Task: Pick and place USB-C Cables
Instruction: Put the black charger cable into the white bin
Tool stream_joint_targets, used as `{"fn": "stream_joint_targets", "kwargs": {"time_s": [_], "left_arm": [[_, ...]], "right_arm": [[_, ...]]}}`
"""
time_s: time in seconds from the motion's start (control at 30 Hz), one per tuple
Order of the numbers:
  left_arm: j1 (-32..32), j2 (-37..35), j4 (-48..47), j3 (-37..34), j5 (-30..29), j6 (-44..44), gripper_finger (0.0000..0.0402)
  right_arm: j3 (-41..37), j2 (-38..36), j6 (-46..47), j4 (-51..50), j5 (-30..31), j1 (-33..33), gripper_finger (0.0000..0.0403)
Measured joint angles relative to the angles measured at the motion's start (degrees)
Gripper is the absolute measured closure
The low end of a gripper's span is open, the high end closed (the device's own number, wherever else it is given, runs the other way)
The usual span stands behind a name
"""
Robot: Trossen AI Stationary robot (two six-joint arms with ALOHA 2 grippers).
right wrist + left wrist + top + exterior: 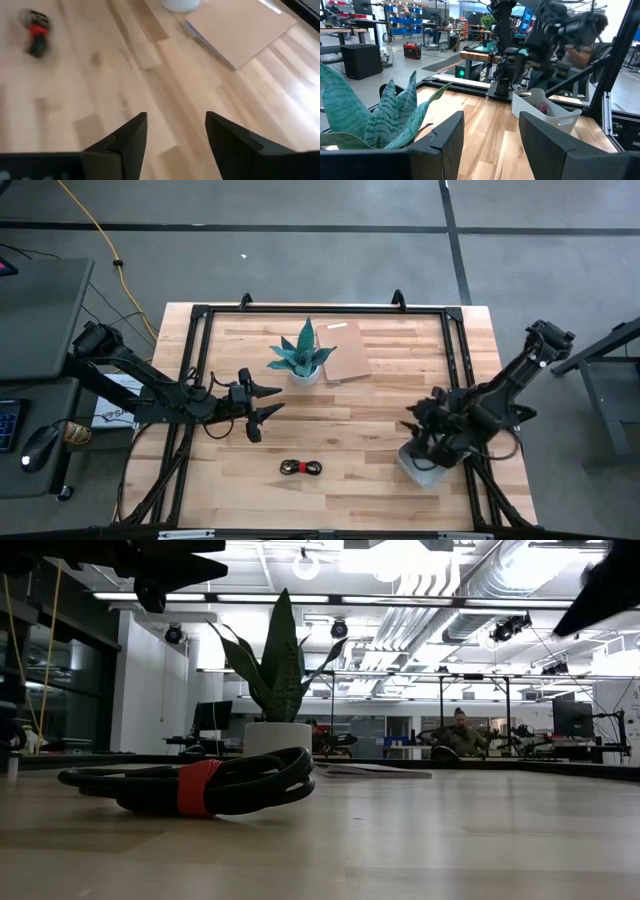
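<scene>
On the table [380, 480] lies a black, red-banded cable [301, 468]; both tools [262, 402] [418, 428] are part open, empty.

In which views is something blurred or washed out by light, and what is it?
Right wrist view: the red-and-black cable is smeared by blur, and glare whitens the table at one edge. Left wrist view: the right arm above the grey tray is blurred. Low view: ceiling lights glare brightly.

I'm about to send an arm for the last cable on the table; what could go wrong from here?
The red-and-black cable lies flat, so open fingers may slide over it or grab one loop only. The left gripper hangs beside the potted plant; a wide swing could clip its leaves. The right gripper, above the tray, faces a long reach.
</scene>
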Motion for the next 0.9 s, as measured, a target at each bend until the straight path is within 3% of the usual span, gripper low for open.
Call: {"fn": "stream_joint_targets", "kwargs": {"time_s": [0.13,0.27,0.43,0.57,0.7,0.9], "left_arm": [[-0.02,0.0,-0.01,0.0,0.0,-0.01,0.0231],[0.0,0.0,0.0,0.0,-0.01,-0.01,0.0231],[-0.02,0.0,0.0,0.0,-0.01,-0.01,0.0231],[0.0,0.0,0.0,0.0,-0.14,0.01,0.0231],[-0.02,0.0,0.01,0.0,-0.36,0.76,0.0231],[0.0,0.0,0.0,0.0,-0.49,0.86,0.0231]], "right_arm": [[-7.41,0.0,-8.49,13.77,0.17,-5.33,0.021],[-15.94,0.04,-25.19,38.98,-1.57,-11.46,0.021],[-23.73,0.04,-48.71,76.81,-11.39,-19.26,0.021],[-24.93,0.03,-60.45,97.0,-17.72,-23.56,0.021],[-23.21,0.02,-66.3,104.83,-20.66,-25.41,0.021],[-21.17,0.02,-67.26,102.82,-20.94,-25.44,0.021]]}}
